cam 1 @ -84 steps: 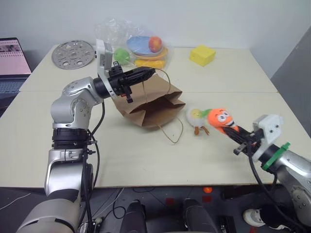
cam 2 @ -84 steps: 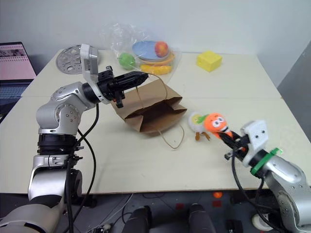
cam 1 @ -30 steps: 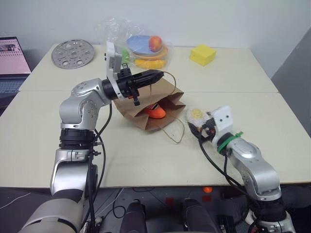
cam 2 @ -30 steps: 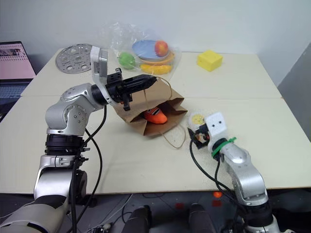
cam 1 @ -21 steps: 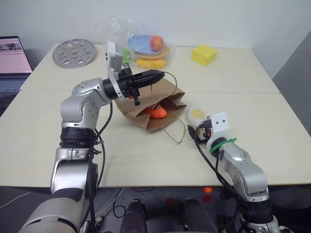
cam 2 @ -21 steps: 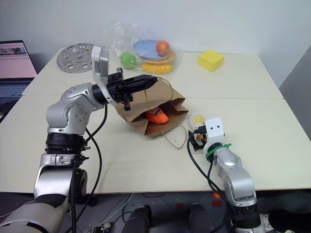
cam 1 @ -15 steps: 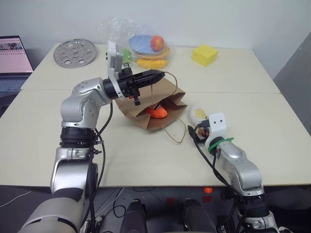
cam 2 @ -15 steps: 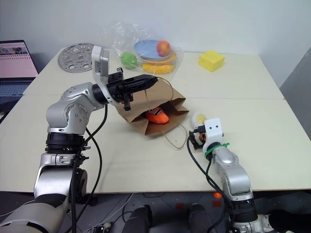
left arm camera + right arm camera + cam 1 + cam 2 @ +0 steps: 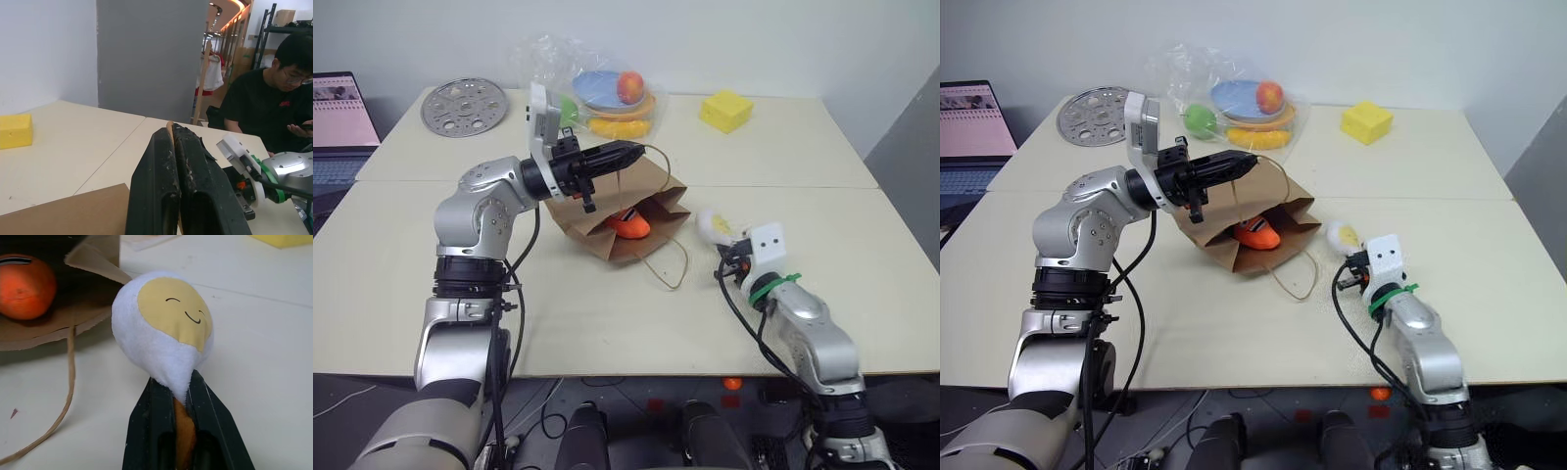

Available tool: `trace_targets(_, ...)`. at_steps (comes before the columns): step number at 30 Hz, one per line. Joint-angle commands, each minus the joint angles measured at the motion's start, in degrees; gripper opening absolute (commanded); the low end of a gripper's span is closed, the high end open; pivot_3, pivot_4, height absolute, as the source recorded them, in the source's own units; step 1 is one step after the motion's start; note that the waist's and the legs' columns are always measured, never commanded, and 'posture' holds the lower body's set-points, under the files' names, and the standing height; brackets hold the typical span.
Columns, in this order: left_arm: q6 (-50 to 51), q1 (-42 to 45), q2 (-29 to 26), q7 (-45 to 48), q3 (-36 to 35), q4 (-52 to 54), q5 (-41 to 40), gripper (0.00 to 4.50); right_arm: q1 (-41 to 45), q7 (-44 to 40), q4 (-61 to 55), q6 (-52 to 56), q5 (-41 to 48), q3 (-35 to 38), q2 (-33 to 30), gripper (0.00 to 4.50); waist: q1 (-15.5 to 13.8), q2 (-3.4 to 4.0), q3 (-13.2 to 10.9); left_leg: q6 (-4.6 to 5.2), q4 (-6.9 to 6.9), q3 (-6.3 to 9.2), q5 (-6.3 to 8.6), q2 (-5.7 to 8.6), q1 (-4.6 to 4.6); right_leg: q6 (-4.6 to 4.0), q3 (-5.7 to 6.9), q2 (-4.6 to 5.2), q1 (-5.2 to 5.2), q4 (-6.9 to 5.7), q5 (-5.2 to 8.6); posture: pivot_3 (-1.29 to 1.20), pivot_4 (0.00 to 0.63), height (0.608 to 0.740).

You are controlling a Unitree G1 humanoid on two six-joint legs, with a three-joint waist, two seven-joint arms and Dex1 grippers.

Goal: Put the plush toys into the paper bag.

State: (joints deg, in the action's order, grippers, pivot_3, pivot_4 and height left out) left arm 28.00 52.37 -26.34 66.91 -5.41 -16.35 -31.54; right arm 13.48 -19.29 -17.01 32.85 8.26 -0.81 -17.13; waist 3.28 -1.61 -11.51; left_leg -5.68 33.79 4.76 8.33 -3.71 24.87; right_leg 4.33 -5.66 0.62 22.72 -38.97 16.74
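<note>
Inside paper bag: carrot half-hidden | left jaws pinch handle | right jaws clamp egg

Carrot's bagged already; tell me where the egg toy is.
In the head views the egg toy sits on the robot's right, pinched in the right gripper, beside the paper bag mouth.

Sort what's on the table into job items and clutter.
Job: paper bag, carrot plush inside it, egg plush in the right gripper.
Clutter: yellow sponge block, plastic-wrapped toy fruit and plates, perforated metal disc, laptop.
</note>
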Motion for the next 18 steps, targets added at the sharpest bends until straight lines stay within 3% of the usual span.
trace_targets(1, -1.1, 1.0, -0.3, 0.3, -0.4, 1.1, -0.3, 0.0, -0.4, -7.5, -6.7, 2.0, 5.9, 1.4, -4.2, 0.04, 0.0, 0.01, 0.0, 0.0, 0.0, 0.0, 0.0, 0.0, 0.0, 0.0, -0.01, 0.0, 0.0, 0.0, 0.0, 0.0, 0.15, 0.74)
trace_targets(6, -1.3, 1.1, 0.0, 0.2, -0.4, 1.0, -0.4, 0.0, 2.1, -12.0, -9.2, 7.3, 9.8, -2.1, -7.6, 0.04, 0.1, 0.01, 0.0, 0.0, 0.0, 0.02, 0.0, 0.0, -0.01, 0.0, 0.0, 0.0, -0.02, 0.0, 0.0, 0.0, 0.15, 0.74)
trace_targets(12, -1.2, 0.9, 0.1, 0.2, -0.2, 1.3, -0.6, 0.0, 8.7, -8.4, -2.4, 7.0, 6.6, -7.1, -2.6, 0.04, 0.2, 0.01, 0.0, 0.0, 0.06, 0.0, 0.0, 0.0, -0.02, 0.0, -0.02, -0.01, -0.03, -0.01, 0.0, 0.0, 0.15, 0.74)
trace_targets(18, -0.6, 0.6, -0.1, 0.3, 0.0, 2.1, -1.0, 0.0, 16.7, -6.5, 7.4, 6.0, 6.0, -7.2, 3.0, 0.04, 0.0, 0.0, 0.0, 0.0, 0.04, 0.02, 0.0, 0.0, 0.0, -0.01, 0.01, 0.0, -0.02, -0.01, -0.02, 0.0, 0.15, 0.74)
